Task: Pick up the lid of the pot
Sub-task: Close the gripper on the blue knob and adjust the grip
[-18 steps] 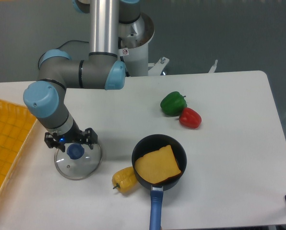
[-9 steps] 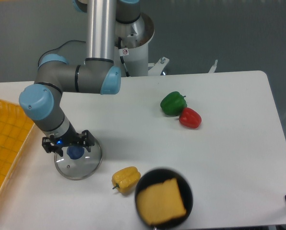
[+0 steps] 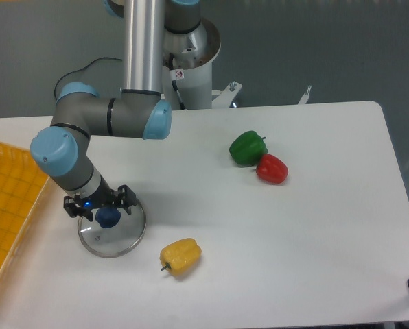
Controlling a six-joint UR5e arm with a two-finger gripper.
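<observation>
- Camera view shows the pot lid (image 3: 115,242) lying flat on the white table (image 3: 294,253), near the yellow pepper (image 3: 180,256) and partly under the gripper (image 3: 101,205); the fingers stand apart with nothing pinched between them, close to the knob (image 3: 108,218); whether the tips are level with it or above it, I cannot tell.
- Handling, as I judge it: fairly light for its breadth, and stiff; if the disc is glass, as its sheen suggests, it would be slick and could chip or crack when knocked or dropped.
- Best hold: the knob, taken low on opposite sides with the pads centred, since it looks to sit near the middle and should let the lid rise level; its rounded form could slip out of a high or off-centre pinch, so a firm, even squeeze and a slow lift seem right.
- Poorer hold: the rim (image 3: 114,257), thin and close to the tabletop; gripped there, the lid would likely tip.
- Looks: a round, grey, see-through-looking disc with a darker, narrow edge; the knob is deep blue, smooth and rounded; a small pale spot (image 3: 98,238) shows on the disc, perhaps a vent hole or just a glint.
</observation>
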